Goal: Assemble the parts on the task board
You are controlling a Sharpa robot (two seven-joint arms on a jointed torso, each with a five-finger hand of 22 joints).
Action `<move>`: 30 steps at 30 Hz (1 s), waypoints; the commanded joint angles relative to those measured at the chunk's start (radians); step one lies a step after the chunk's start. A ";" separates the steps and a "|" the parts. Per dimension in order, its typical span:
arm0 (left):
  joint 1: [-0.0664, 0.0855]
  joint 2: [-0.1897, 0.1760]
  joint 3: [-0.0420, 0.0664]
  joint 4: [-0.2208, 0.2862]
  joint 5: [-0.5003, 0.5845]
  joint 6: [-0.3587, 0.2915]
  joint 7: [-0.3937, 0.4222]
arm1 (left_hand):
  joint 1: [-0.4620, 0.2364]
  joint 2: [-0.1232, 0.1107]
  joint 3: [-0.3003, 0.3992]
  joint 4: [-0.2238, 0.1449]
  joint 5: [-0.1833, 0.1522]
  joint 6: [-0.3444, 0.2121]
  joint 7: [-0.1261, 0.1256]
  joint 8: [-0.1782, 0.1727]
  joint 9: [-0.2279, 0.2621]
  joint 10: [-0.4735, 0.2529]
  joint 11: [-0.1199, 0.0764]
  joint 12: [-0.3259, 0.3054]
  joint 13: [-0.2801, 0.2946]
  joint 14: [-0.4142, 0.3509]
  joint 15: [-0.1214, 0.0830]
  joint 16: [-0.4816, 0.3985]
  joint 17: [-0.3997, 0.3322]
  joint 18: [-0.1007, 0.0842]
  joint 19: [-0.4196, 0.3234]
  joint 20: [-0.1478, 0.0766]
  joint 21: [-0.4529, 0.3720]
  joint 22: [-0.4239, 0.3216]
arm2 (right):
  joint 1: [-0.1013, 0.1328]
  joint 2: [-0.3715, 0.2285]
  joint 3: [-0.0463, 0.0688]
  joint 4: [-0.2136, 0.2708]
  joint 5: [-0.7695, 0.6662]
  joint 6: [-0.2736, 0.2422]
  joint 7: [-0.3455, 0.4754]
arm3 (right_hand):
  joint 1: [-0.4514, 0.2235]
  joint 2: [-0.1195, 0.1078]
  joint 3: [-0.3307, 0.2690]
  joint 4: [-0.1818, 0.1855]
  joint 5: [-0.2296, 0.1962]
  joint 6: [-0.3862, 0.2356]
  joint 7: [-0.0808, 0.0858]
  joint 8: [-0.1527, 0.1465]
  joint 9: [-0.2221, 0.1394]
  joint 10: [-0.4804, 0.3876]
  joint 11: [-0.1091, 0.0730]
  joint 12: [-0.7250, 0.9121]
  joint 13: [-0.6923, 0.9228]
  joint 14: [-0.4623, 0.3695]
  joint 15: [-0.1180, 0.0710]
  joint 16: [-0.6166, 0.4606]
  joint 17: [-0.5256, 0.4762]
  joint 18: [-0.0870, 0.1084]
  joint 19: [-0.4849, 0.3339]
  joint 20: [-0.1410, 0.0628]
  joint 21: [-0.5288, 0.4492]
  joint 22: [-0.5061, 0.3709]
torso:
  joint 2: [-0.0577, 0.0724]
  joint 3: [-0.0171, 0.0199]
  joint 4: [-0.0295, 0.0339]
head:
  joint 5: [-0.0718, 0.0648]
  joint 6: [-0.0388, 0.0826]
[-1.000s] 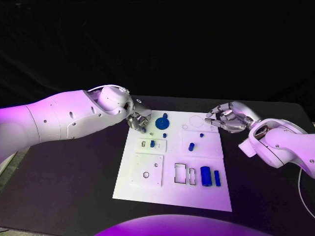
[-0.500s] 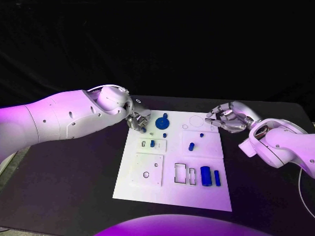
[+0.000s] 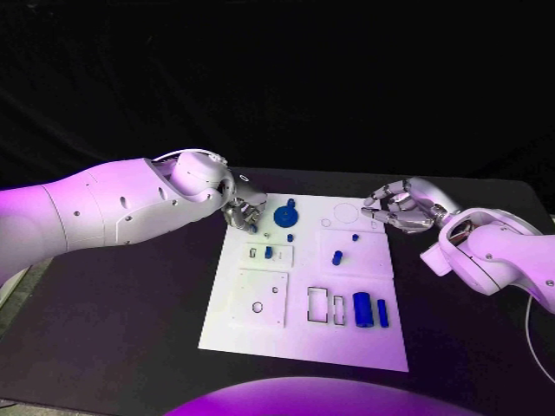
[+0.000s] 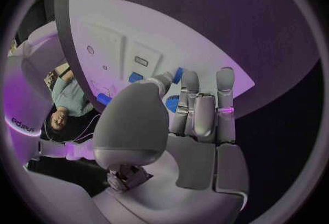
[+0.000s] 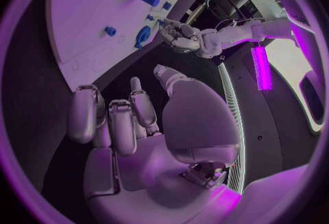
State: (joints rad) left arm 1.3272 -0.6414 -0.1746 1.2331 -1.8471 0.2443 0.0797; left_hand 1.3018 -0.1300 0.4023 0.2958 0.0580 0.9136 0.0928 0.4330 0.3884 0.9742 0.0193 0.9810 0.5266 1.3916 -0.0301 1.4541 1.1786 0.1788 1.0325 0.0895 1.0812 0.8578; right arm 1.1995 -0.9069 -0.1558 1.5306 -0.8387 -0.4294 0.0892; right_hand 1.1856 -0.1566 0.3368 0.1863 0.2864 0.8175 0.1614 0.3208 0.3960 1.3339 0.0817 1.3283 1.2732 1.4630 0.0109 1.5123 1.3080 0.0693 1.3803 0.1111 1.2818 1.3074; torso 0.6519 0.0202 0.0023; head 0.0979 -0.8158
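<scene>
**Both hands poised at the far corners of the board**

The white rectangular task board lies mid-table on the black table, with bare dark surface along its long edges.

The left silver hand sits over the board's 11 o'clock corner, fingers curled in; whether it pinches anything I cannot tell. Just beside it, toward 3 o'clock, is a round blue disc-shaped part.

The right silver hand hangs off the 1 o'clock corner, fingers loosely curled, grasping nothing.

Two blue cylinders lie near the 5 o'clock edge.
</scene>
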 commanded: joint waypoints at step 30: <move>0.000 0.001 0.000 -0.001 0.015 0.014 -0.002 | -0.050 0.005 0.094 -0.001 0.000 0.010 0.005 -0.039 -0.012 0.015 0.002 -0.018 -0.006 0.010 0.000 0.010 0.015 -0.020 0.017 -0.003 0.015 0.025 | -0.001 0.001 0.000 0.000 -0.006 0.009 0.005 | -0.005 0.002 -0.003 0.008 0.006 -0.006 0.000 0.008 -0.002 0.001 -0.004 0.004 0.001 0.069 -0.007 -0.002 0.093 0.009 0.000 -0.002 -0.002 0.021 | 0.001 0.0007 -0.0003 | -0.002 -0.001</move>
State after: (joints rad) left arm 1.3273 -0.6418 -0.1746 1.2307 -1.8395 0.2462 0.0763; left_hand 1.2540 -0.1357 0.4927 0.2938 0.0580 0.9173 0.0965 0.3980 0.3763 0.9815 0.0198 0.9670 0.5219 1.3991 -0.0301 1.4591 1.1933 0.1787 1.0420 0.0876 1.0922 0.8812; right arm 1.1995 -0.9065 -0.1560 1.5304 -0.8390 -0.4292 0.0885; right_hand 1.1856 -0.1567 0.3339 0.1892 0.2864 0.8175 0.1614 0.3251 0.3961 1.3340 0.0817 1.3284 1.2746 1.4630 0.0109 1.5123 1.3077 0.0693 1.3803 0.1111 1.2818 1.3081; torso 0.6521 0.0215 0.0019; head 0.0956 -0.8164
